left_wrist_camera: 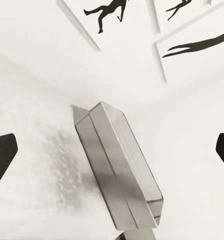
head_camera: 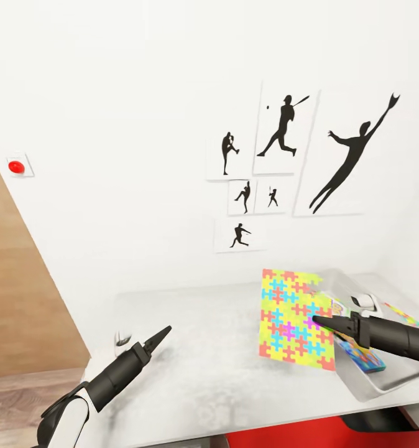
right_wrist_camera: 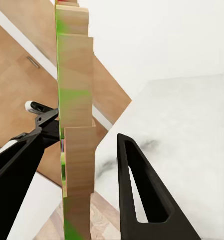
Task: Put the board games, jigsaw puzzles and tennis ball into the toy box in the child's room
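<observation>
Table: pale, marbled grey-white top, standing against a white wall; its near edge runs across the bottom of the head view.
Wall: white, hung with a cluster of posters showing black silhouettes of ball players; a small plate with a red button sits at the left.
Door: a brown wooden panel left of the table, above wood floor.
Toy box: clear, shallow bin on the right end of the table, holding a colourful flat box that leans inside it.
Puzzle: a flat board with a bright jigsaw print, held upright and slightly tilted above the table, just left of the toy box and overlapping its left side in the head view. The right wrist view sees it edge-on, with stepped wooden edges.
Right gripper: fingers clamped on the puzzle's right side, one on each face; arm reaches in from the right over the toy box.
Left gripper: held low over the left part of the table, holding nothing; in the left wrist view its fingertips stand wide apart at the edges of the picture, looking toward the toy box and the posters.
</observation>
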You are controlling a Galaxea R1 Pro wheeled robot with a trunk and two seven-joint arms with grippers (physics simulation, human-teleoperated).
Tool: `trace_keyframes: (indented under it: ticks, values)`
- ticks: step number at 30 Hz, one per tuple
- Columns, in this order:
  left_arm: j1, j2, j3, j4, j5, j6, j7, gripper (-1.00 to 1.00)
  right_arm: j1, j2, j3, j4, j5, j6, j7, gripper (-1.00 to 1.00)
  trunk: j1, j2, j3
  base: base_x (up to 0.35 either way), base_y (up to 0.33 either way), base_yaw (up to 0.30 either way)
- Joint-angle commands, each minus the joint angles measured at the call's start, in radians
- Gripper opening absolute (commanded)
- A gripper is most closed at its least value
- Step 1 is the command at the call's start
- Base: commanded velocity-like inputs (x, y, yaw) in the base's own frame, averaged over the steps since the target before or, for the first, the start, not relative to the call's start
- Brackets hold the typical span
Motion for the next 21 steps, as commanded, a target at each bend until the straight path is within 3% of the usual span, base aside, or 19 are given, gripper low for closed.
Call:
trace_keyframes:
  ticks: [1,5,21]
  values:
    - [-0.001,-0.001,0.002,0.000,0.004,0.008,-0.001,1.00,-0.001,0.000,-0.001,0.001,-0.003,0.009,0.005,-1.00,0.001,-0.002,-0.002,0.000,-0.251,0.000]
    - [-0.001,-0.001,0.003,0.000,0.004,0.008,-0.001,1.00,-0.001,0.001,-0.001,0.001,-0.003,0.008,0.005,-1.00,0.001,-0.002,-0.002,0.000,-0.218,0.000]
    - [0.001,-0.001,0.002,0.001,0.005,-0.029,-0.003,1.00,-0.001,0.007,-0.001,0.001,-0.003,0.009,0.006,-1.00,0.001,-0.002,-0.002,0.000,-0.031,0.000]
